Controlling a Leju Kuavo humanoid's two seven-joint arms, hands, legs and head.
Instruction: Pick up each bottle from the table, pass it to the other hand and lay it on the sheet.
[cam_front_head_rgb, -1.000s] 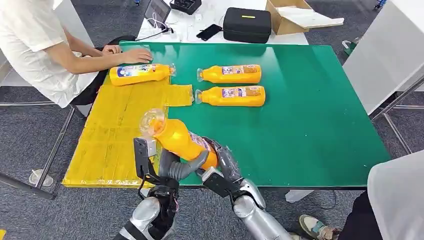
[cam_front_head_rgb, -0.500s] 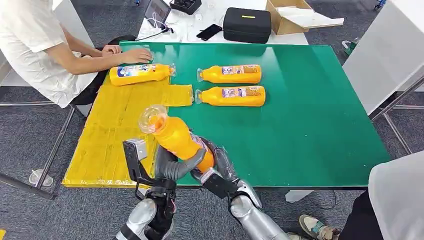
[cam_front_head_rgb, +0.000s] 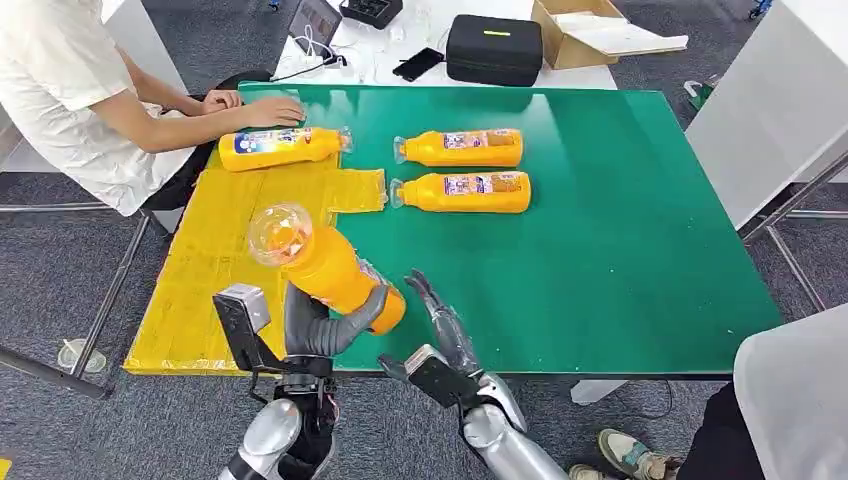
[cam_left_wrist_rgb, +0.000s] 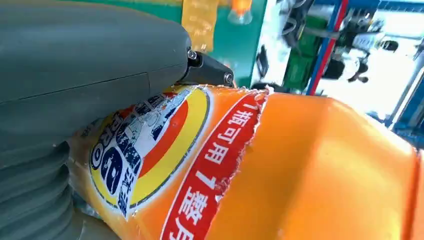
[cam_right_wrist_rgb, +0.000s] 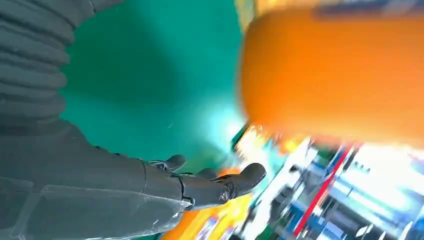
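Head view: left hand (cam_front_head_rgb: 318, 330) grips the held bottle (cam_front_head_rgb: 325, 268) round its lower body; long axis tilted, clear cap end up and over the near part of the yellow sheet (cam_front_head_rgb: 240, 235). Right hand (cam_front_head_rgb: 440, 345) just beside the bottle's base, fingers apart, holding nothing. One bottle (cam_front_head_rgb: 283, 147) lies on the sheet's far edge; two bottles (cam_front_head_rgb: 462, 170) lie off it on the green table (cam_front_head_rgb: 620, 220).

Left wrist view: thumb (cam_left_wrist_rgb: 90, 70) clamped on the label.

Right wrist view: fingers (cam_right_wrist_rgb: 220, 185) spread, bottle apart from them.

Judgement: left hand nearer the sheet; laying down next.
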